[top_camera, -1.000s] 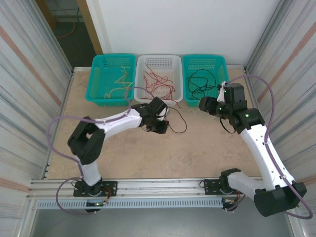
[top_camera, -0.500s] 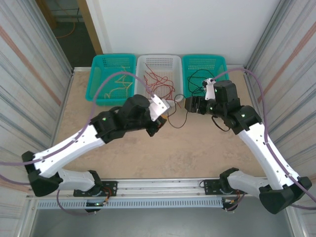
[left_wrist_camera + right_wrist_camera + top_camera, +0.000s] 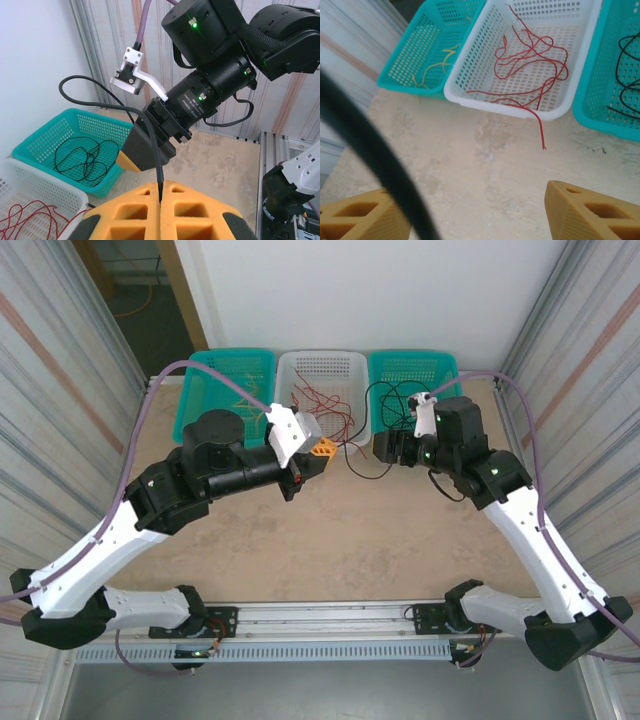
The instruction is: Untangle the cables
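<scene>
The cables (image 3: pixel 325 405) are found mostly in three baskets along the far edge of the table (image 3: pixel 485 165). Red cables (image 3: pixel 535 55) are in the white basket (image 3: pixel 520 111), with one red end hanging over its near rim onto the table. Pale yellow cables (image 3: pixel 437 65) are in the left teal basket (image 3: pixel 405 82), and a black bundle (image 3: pixel 82 160) is in the right teal basket (image 3: pixel 107 182). A single black cable (image 3: pixel 158 170) is outside the baskets. It is pinched between the closed orange fingers of the left gripper (image 3: pixel 161 187) and rises from them in an arc towards the right arm. In the top view its slack is seen looping between the two grippers, in front of the white and right teal baskets. The right gripper (image 3: pixel 470 192) is held with its fingers wide apart and the black cable between them. The single black cable crosses out of focus just beside one of its fingers, and contact cannot be told. Small white print (image 3: pixel 192 100) on the black wrist housing of the right arm is too small to be read.
</scene>
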### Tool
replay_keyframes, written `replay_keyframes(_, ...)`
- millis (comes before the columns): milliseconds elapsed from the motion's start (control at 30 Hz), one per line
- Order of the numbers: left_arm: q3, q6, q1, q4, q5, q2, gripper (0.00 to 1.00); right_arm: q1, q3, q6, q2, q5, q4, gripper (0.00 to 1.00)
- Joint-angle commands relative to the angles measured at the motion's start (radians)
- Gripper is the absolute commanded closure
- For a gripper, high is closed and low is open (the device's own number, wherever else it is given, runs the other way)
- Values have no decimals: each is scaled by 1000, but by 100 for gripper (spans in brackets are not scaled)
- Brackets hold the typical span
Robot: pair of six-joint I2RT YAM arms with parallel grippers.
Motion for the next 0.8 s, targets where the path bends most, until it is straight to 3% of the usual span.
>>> replay_keyframes(0,12,23,3,21,20,-25,100,5,37,-25,-19,10,22,38)
replay_keyframes(200,-10,6,3,52,4,-57,100,6,40,-16,-37,-9,39,74)
replay_keyframes(400,-30,8,3,71,-19,-75,100,5,39,-8,-61,-29,61,99)
replay_keyframes(533,-53,20,3,79,-72,-82,100,5,47,3,-72,-32,61,100)
replay_keyframes(633,-85,25,11,82,-174,-80,100,5,56,15,-83,-37,69,100)
replay_keyframes(767,-190,-62,114,124,-213,-84,100,2,109,33,-64,-67,61,100)
